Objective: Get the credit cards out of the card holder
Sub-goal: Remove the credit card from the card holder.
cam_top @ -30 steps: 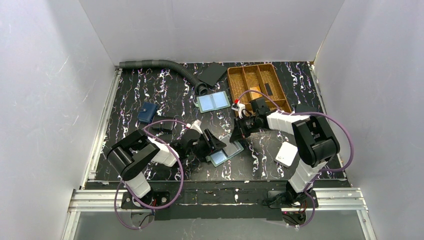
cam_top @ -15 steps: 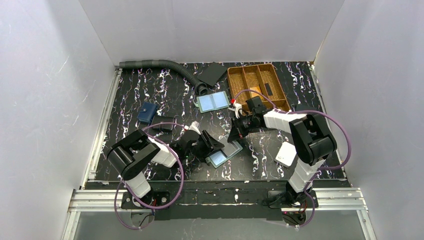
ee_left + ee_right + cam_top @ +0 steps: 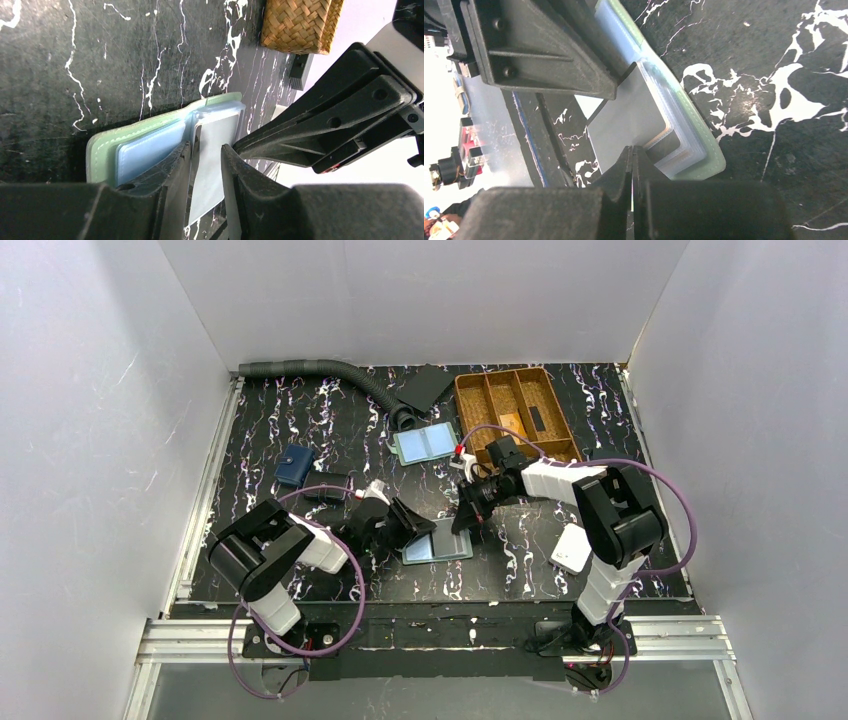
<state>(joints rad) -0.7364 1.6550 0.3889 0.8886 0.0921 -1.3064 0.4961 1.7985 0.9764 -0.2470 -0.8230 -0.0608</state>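
The card holder (image 3: 437,542) lies open on the table (image 3: 300,430), with the left gripper (image 3: 206,147) slightly spread astride its pale card (image 3: 624,115) and the right gripper (image 3: 632,150) pressed together, seemingly on that light, stiff, slippery card's free edge, likely the best hold.

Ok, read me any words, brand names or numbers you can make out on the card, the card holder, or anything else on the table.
No text can be read in any view.
credit card: plain pale grey face, no legible print.
card holder: green edge and clear sleeves, no label showing.
white box: too small to tell whether it has any marking.
woven tray: no label showing.
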